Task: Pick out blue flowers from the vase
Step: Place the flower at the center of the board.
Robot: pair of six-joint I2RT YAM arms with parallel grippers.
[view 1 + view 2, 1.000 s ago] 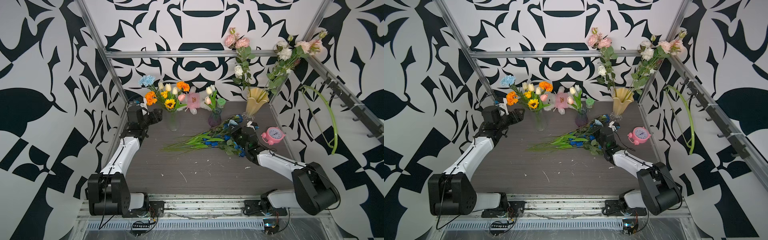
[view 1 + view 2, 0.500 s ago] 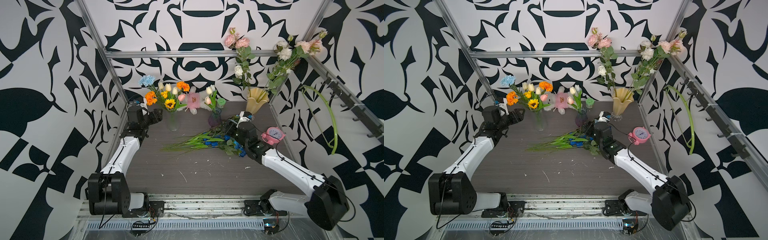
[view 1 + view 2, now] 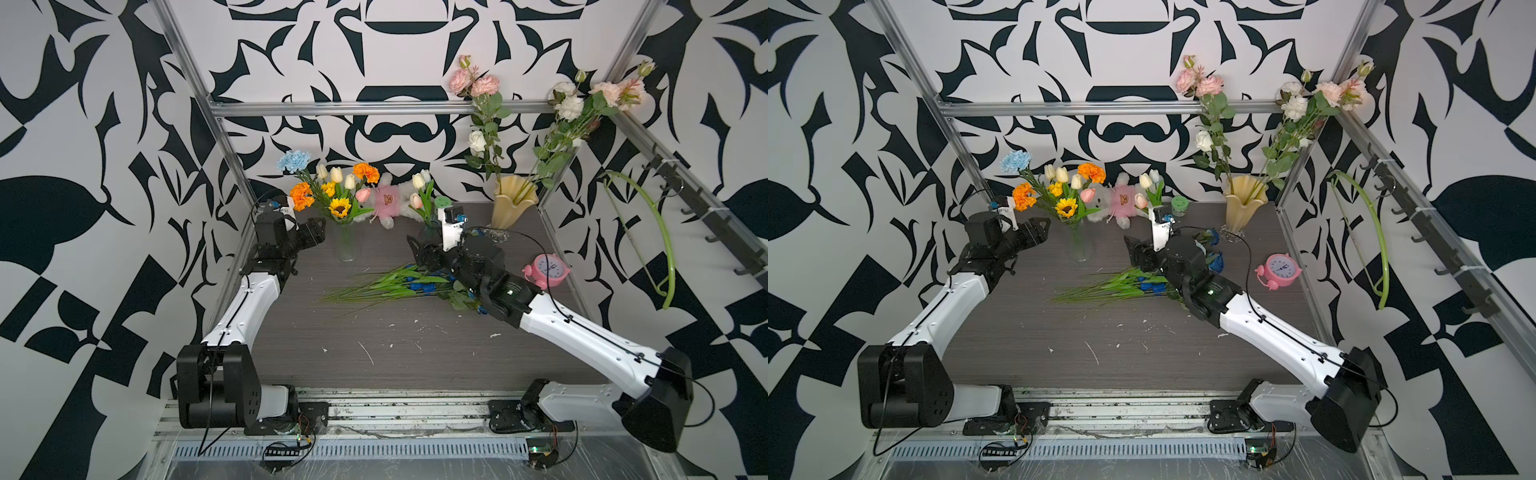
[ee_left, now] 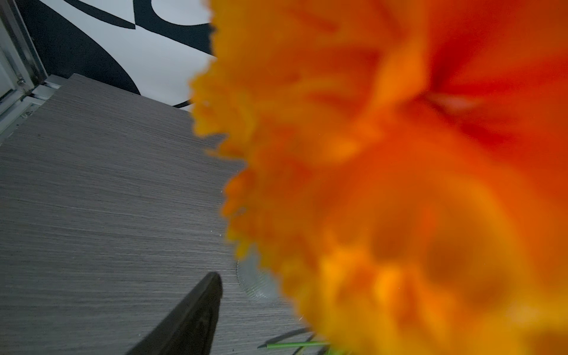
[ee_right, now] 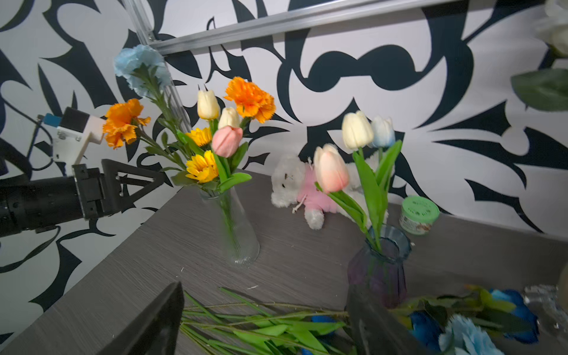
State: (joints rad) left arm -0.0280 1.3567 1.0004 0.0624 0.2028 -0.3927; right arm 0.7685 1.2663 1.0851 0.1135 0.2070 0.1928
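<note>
Several blue flowers (image 3: 422, 284) (image 3: 1152, 286) lie in a pile on the table, stems pointing left, with deep-blue roses (image 5: 424, 329) at the right end. One pale-blue carnation (image 3: 293, 161) (image 3: 1015, 160) (image 5: 140, 66) still stands in the clear glass vase (image 3: 345, 245) (image 3: 1077, 245) (image 5: 238, 233) among orange, yellow, cream and pink blooms. My right gripper (image 3: 419, 251) (image 3: 1136, 253) (image 5: 264, 325) hangs open just above the pile's stems, holding nothing. My left gripper (image 3: 316, 233) (image 3: 1040, 232) (image 5: 135, 184) is open beside the clear vase, on its left. An orange marigold (image 4: 384, 184) fills most of the left wrist view and hides one finger.
A small purple vase (image 3: 430, 230) (image 5: 379, 261) with cream, pink and whitish-blue tulips stands just behind the right gripper. A teddy (image 3: 388, 199), a green-lidded jar (image 5: 419, 215), a yellow vase (image 3: 513, 201) with pink and white blooms, and a pink alarm clock (image 3: 546, 268) line the back and right.
My right gripper has opened, lifted off the blue flower pile and moved back and to the left. The flowers stay on the table. The left arm has not moved.
</note>
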